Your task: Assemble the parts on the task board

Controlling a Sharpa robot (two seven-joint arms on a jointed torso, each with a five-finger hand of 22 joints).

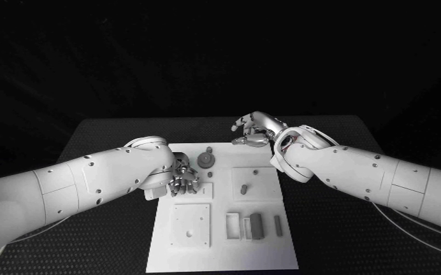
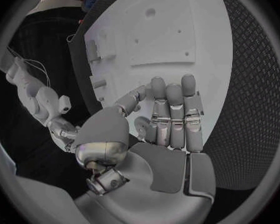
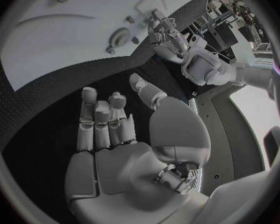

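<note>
The white task board (image 1: 220, 249) lies in the middle of the black table. A round grey part (image 1: 205, 158) stands near the board's far edge, with a small peg (image 1: 210, 174) just in front of it. Another peg (image 1: 243, 190) stands in a square recess. Two open white trays and two grey bars (image 1: 256, 224) sit in the near right section. My left hand (image 1: 182, 179) hovers over the board's left side, fingers mostly closed, most likely on a part. My right hand (image 1: 257, 128) is at the board's far edge, over the black mat, fingers apart and empty (image 3: 109, 129).
A square plate (image 1: 191, 224) with a small hole lies on the board's near left. Black textured mat (image 1: 101, 243) surrounds the board on all sides. In the right wrist view the board (image 3: 59, 40), the round part (image 3: 119, 37) and my left hand (image 3: 168, 35) appear.
</note>
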